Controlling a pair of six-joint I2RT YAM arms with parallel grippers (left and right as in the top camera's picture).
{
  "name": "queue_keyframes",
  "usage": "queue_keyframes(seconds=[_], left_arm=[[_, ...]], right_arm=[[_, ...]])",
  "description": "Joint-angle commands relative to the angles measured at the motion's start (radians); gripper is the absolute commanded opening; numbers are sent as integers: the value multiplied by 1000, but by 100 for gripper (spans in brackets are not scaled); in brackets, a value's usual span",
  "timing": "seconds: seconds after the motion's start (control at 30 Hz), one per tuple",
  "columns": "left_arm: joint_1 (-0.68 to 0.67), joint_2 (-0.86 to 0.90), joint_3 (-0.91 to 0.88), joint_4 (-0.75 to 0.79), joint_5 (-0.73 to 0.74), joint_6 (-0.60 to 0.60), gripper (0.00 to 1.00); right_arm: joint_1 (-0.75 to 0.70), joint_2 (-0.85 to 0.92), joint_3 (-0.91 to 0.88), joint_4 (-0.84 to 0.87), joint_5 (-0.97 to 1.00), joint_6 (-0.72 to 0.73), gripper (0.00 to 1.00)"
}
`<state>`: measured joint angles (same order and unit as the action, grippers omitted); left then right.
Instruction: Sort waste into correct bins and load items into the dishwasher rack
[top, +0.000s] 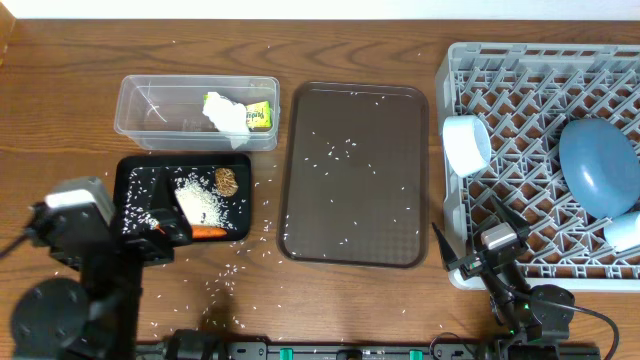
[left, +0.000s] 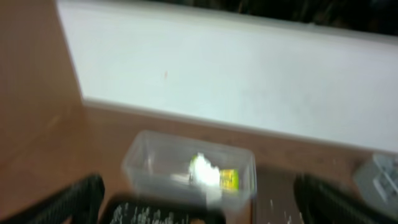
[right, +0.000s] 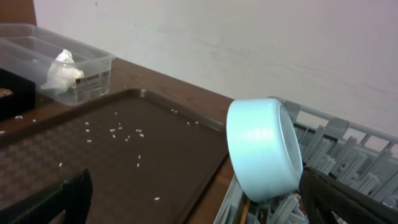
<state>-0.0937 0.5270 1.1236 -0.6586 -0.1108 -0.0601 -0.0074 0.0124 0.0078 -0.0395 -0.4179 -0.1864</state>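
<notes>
Overhead view of a wooden table (top: 60, 100). At the far left, a clear tub (top: 140, 100) holds the crumpled white tissue (top: 225, 112) and the yellow-green wrapper (top: 261, 115). Just in front of it, a black tray (top: 185, 163) holds a heap of rice (top: 203, 205), the brown food lump (top: 227, 181) and, at its near edge, the carrot (top: 208, 232).

In the middle lies a brown serving tray (top: 400, 120) dotted with loose rice grains (top: 340, 150); more grains speckle the table beside it. On the right, the grey dishwasher rack (top: 520, 80) carries the white bowl (top: 466, 143) standing on edge, the dark-blue plate (top: 598, 165) and 1 pale cup (top: 625, 230) at its right edge. A 2nd cup is not visible.

The left gripper (left: 198, 182) hovers by the black tray's near side, fingers spread, holding nothing. The right gripper (right: 196, 180) sits low by the rack's near-left corner, also spread wide and empty.

The job looks nearly finished: 4 waste pieces are binned and 3 dishes racked. What seems left is the scattered grains, and possibly 1 cup.
</notes>
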Motion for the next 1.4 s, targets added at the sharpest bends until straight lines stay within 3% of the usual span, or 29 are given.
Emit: queue_keyframes(seconds=[0.0,0.47,1.0,1.37], left_arm=[[21,-89,-158,88,94,120,98],[32,-529,-758,379,183,92,98],[32,-525,-1112,683,198,89,98],[31,-525,-1120,653,201,90,98]], right_arm=[[9,-6,-2,-2,-1,18,99],[9,-6,-2,-2,-1,18,99],[9,-6,-2,-2,-1,18,99],[9,-6,-2,-2,-1,18,99]])
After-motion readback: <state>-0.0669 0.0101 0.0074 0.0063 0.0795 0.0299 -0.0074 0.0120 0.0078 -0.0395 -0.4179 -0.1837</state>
